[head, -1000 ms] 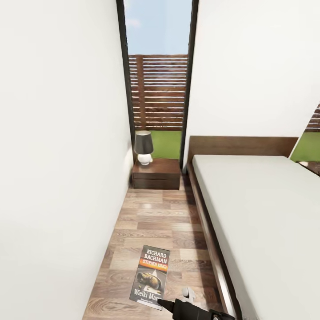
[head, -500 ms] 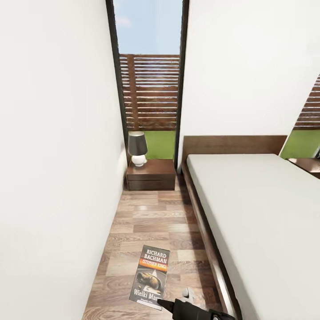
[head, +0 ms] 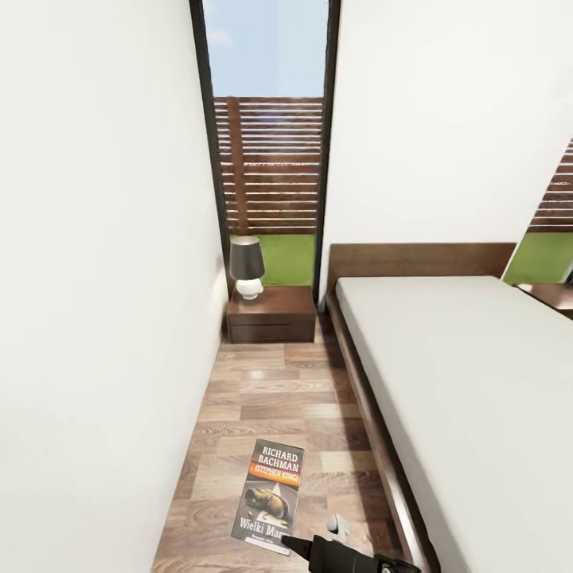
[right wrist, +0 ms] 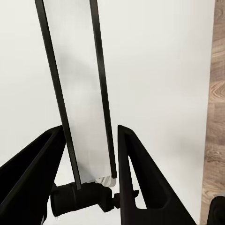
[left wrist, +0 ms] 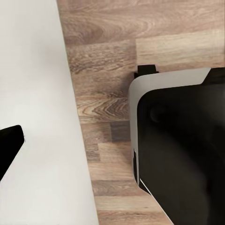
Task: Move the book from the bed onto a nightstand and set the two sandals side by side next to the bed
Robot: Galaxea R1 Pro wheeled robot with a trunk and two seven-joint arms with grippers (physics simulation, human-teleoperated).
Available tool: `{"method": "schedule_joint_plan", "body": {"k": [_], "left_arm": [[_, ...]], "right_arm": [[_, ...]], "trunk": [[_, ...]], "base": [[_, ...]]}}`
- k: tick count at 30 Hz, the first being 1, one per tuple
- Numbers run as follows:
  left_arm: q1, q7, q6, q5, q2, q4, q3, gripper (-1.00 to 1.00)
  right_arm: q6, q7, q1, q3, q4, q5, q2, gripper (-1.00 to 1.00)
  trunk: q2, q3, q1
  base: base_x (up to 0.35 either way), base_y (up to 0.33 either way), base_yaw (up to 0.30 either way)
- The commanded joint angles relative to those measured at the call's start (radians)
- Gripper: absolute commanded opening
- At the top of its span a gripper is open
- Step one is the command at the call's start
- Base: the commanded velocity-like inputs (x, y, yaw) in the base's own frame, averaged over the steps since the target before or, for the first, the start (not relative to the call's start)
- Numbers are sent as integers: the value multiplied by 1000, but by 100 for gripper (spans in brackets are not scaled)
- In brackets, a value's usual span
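Observation:
The book (head: pixel 270 493), dark grey with "RICHARD BACHMAN" lettering and an orange band, hangs above the wood floor between the wall and the bed (head: pixel 461 382). My right gripper (head: pixel 288 546) is shut on its near edge. In the right wrist view the book (right wrist: pixel 79 103) stands edge-on between the two black fingers (right wrist: pixel 136 168). A dark brown nightstand (head: pixel 270 314) sits ahead at the bed's head, under the tall window (head: pixel 267 143). One black finger (left wrist: pixel 9 145) of my left gripper shows against the white wall. The sandals are out of view.
A black-shaded lamp (head: pixel 247 267) occupies the nightstand's left part. The aisle is narrow: white wall (head: pixel 103 318) on the left, dark bed frame (head: pixel 374 430) on the right. A second nightstand (head: pixel 553 294) peeks in at the far right. My own base (left wrist: pixel 183 150) stands on the floor.
The camera has swung slightly right, so the window, nightstand and bed sit further left in the picture. The book and right gripper hold the same place in view.

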Motion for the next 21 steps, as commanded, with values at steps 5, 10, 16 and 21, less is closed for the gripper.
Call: {"method": "schedule_joint_plan", "body": {"k": [5,10,16,21], "left_arm": [[0,2,7,7,0,-3,-8,100],[0,2,7,7,0,-3,-8,100],[0,2,7,7,0,-3,-8,100],[0,2,7,7,0,-3,-8,100]], "right_arm": [[8,-1,-1,2,0,-11,0,-100],[8,-1,-1,2,0,-11,0,-100],[8,-1,-1,2,0,-11,0,-100],[8,-1,-1,2,0,-11,0,-100]], "trunk": [[-2,-2,1],[-2,-2,1],[-2,-2,1],[-2,-2,1]], "base": [[213,122,-1],[254,132,0],[266,91,0],[277,34,0]]}}
